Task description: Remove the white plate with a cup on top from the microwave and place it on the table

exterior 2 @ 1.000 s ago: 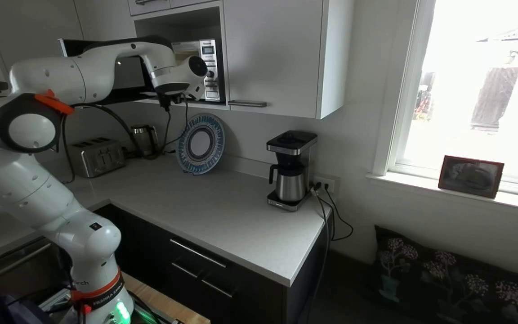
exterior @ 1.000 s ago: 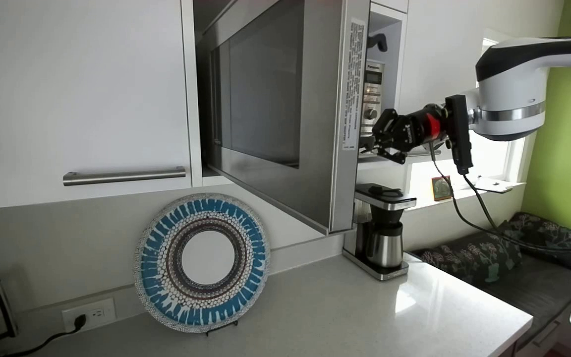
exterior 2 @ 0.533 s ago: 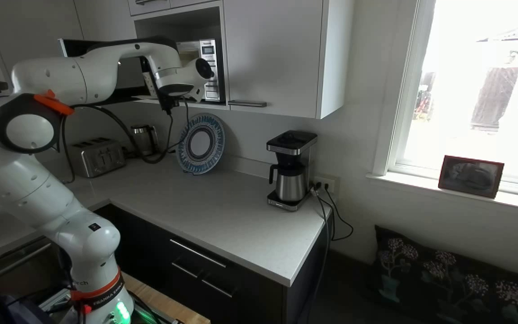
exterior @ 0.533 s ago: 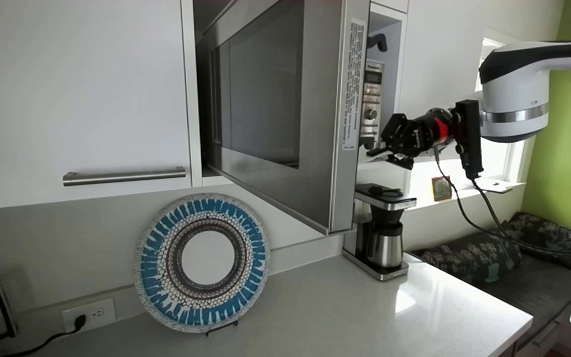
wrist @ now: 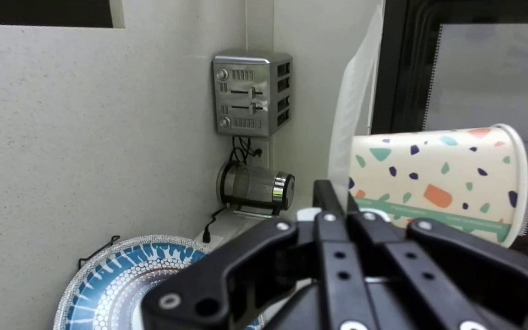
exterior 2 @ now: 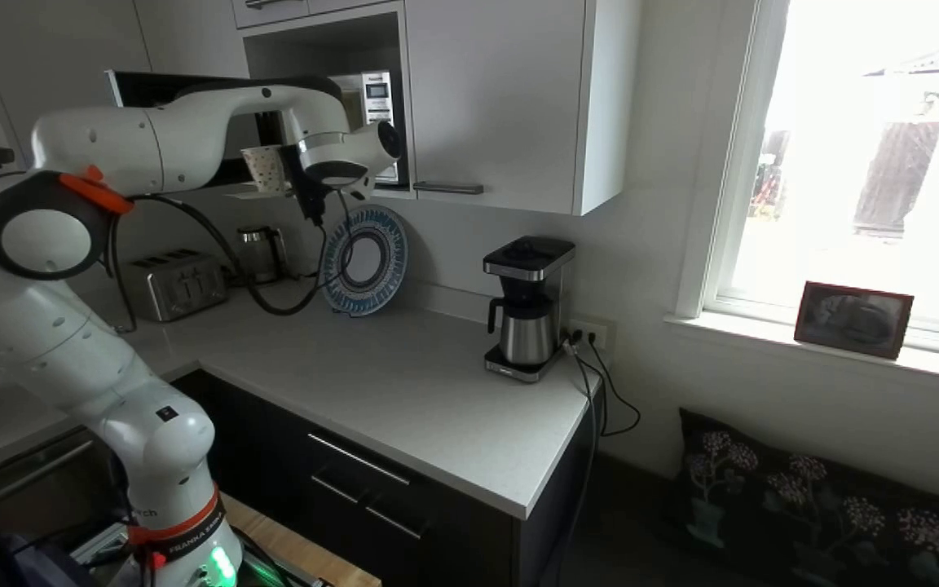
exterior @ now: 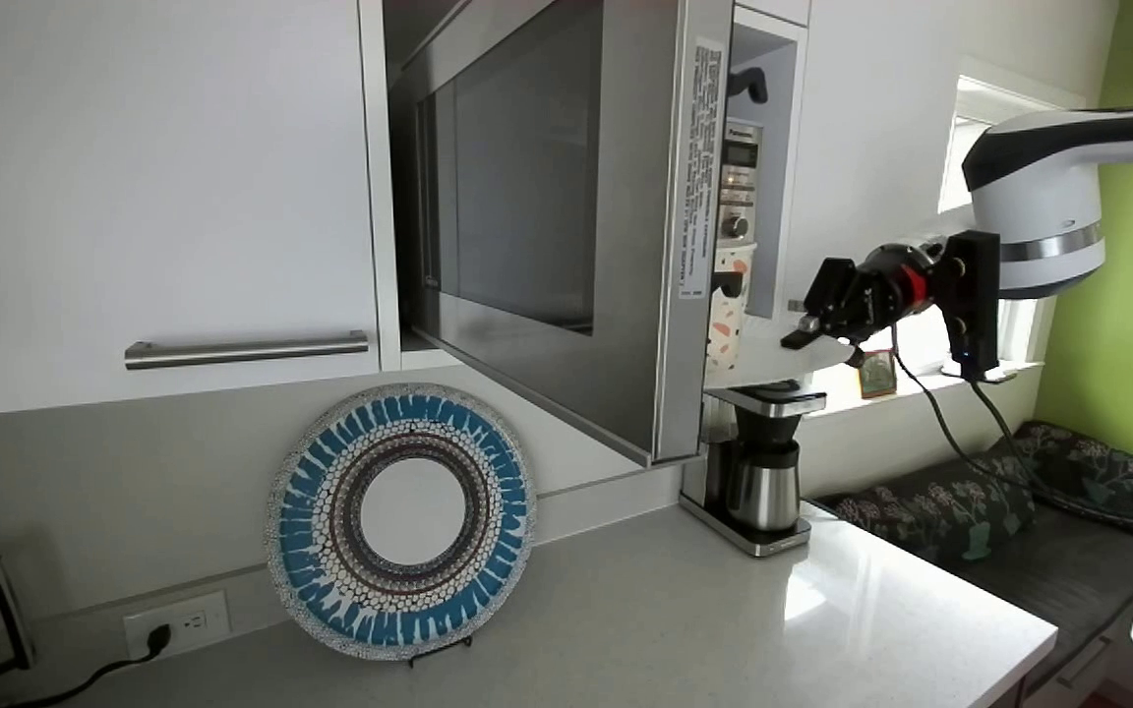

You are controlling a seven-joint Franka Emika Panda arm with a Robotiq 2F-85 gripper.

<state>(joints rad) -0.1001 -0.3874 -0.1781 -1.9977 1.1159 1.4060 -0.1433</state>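
My gripper (wrist: 337,196) is shut on the edge of the white plate (wrist: 350,98), seen edge-on in the turned wrist view. The cup (wrist: 433,178), cream with coloured flecks, stands on that plate. In an exterior view the cup (exterior: 727,329) and plate (exterior: 775,362) hang in the air beside the open microwave door (exterior: 527,187), which hides part of both. Another exterior view has the cup (exterior 2: 264,169) and plate (exterior 2: 256,195) partly behind my arm. The microwave (exterior 2: 380,98) is in its cabinet niche. Below lies the grey-white table (exterior 2: 339,367).
A coffee maker (exterior: 763,482) stands on the counter under the plate's level. The large blue patterned plate (exterior: 414,521) leans at the wall. Farther along are a toaster (exterior 2: 180,285) and a kettle (exterior 2: 262,253). A cabinet (exterior 2: 494,98) hangs beside the microwave.
My gripper has drawn back from the microwave and come down, carrying the plate. The cup, hidden a second ago, now shows in both exterior views. The microwave door has not moved.
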